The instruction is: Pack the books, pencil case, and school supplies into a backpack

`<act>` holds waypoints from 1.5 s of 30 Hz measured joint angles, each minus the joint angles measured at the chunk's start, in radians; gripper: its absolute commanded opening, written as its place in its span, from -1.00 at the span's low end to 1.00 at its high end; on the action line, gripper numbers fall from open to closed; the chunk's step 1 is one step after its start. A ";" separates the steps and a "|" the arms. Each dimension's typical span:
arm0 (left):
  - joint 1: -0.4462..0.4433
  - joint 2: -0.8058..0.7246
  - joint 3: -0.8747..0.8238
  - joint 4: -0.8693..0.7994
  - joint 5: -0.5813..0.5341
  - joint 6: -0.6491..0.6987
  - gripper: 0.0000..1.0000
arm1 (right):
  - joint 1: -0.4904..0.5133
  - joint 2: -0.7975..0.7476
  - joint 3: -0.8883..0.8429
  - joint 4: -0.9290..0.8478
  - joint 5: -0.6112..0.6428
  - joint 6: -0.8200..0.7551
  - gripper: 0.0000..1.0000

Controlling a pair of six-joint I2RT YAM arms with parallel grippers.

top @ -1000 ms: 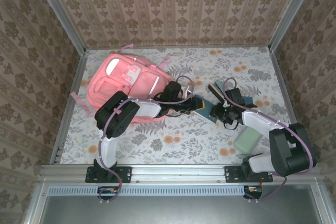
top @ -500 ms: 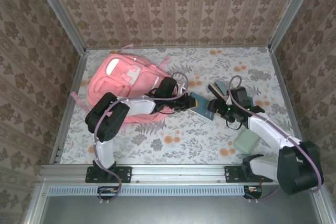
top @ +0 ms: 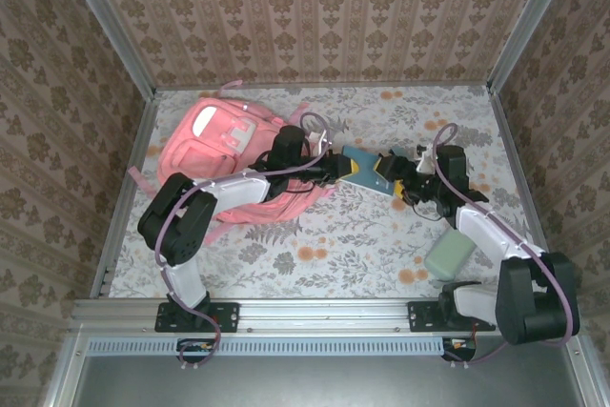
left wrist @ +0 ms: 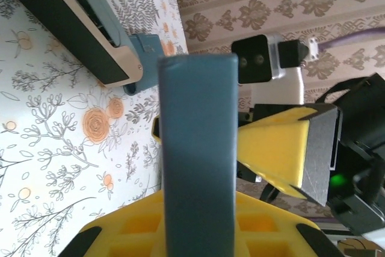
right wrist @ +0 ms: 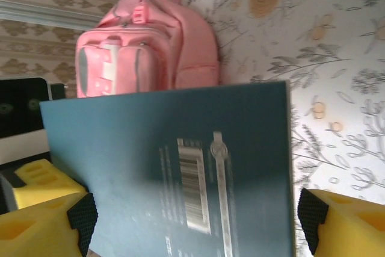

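The teal notebook [top: 367, 169] hangs above the table between both grippers, to the right of the pink backpack [top: 219, 150]. My left gripper [top: 341, 165] is shut on it; in the left wrist view the teal notebook [left wrist: 197, 148] stands edge-on in the left gripper [left wrist: 198, 233]. My right gripper [top: 405, 176] is open. Its yellow fingers [right wrist: 349, 227] stand wide on either side of the notebook's barcode face [right wrist: 180, 173], with a sliver of table showing at the right edge. The mint pencil case [top: 448, 256] lies near the right arm's base. The backpack [right wrist: 144, 46] lies to the left of the notebook.
A teal-and-dark block [top: 391, 158] lies on the table just behind the right gripper, and the same block [left wrist: 72, 16] appears at the upper left of the left wrist view. The left arm reaches across the backpack's lower edge. Patterned walls close in the floral table.
Both grippers and the notebook have moved together toward the back of the table. The left arm's elbow has swung left and the arm has stretched out.
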 measured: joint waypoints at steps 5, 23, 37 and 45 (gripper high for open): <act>0.000 -0.004 -0.014 0.048 0.014 -0.037 -1.00 | -0.022 0.045 0.000 0.092 -0.101 0.052 0.51; 0.044 -0.087 0.011 -0.343 -0.071 0.188 0.05 | -0.067 -0.021 -0.013 0.100 -0.154 0.077 -1.00; 0.025 -0.072 0.320 -1.109 -0.782 0.798 0.12 | -0.072 -0.074 -0.040 0.008 -0.108 0.047 -1.00; -0.068 0.089 0.349 -1.227 -1.085 0.901 0.02 | -0.072 -0.088 -0.056 -0.001 -0.101 0.047 -1.00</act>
